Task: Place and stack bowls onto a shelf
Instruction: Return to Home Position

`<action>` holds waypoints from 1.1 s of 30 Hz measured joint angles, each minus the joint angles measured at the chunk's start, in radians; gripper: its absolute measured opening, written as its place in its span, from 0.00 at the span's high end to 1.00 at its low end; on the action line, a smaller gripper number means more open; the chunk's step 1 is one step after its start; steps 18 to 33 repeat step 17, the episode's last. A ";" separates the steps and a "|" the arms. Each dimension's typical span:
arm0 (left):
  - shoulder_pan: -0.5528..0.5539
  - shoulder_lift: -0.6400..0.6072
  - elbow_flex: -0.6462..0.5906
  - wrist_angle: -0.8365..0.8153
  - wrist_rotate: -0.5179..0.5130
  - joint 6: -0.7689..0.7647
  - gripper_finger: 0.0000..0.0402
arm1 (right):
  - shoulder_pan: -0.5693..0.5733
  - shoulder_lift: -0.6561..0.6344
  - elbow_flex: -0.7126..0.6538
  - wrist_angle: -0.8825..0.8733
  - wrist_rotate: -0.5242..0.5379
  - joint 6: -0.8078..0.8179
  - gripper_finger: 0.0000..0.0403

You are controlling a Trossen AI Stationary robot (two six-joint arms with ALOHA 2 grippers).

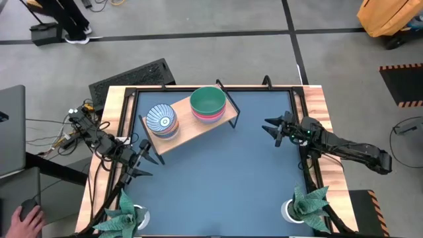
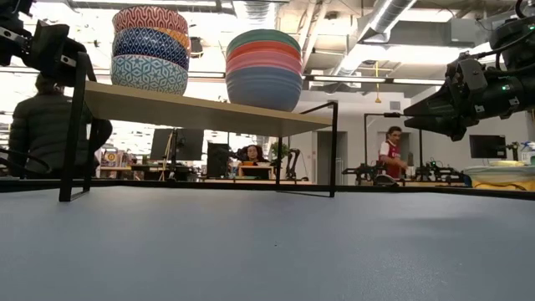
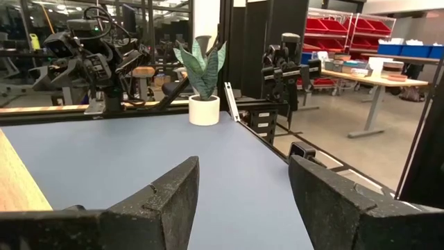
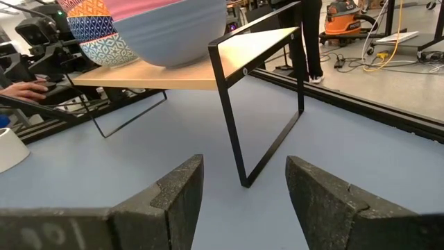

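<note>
High view, and the shelf (image 1: 192,129) sits angled across the far part of the tabletop (image 1: 218,182), with every bowl I can see up on its board in two stacks: the one topped by the blue-and-white striped bowl (image 1: 161,120) toward the left arm's end, the one topped by the green bowl (image 1: 207,101) at the other end, near the board's far edge. Nesting them like that is what lets so many share one narrow board, and from here the job looks as good as done. The left pincer (image 3: 243,161) hangs off the shelf's near left corner, released, nothing between its fingers. The right pincer (image 4: 244,160) waits over by the tabletop's right rim, well apart from the shelf's black legs, also spread and empty. Between the two lies a wide run of bare blue surface, so either arm has room to swing home; I'd only watch the two potted plants (image 1: 307,208) at the near corners.
</note>
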 joint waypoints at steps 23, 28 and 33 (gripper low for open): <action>0.000 0.000 0.000 0.000 0.000 0.000 0.48 | 0.000 0.000 0.000 0.000 0.000 0.000 0.43; 0.000 0.000 0.000 0.000 0.000 0.000 0.48 | 0.000 0.000 0.000 0.000 0.000 0.000 0.43; 0.000 0.000 0.000 0.000 0.000 0.000 0.48 | 0.000 0.000 0.000 0.000 0.000 0.000 0.43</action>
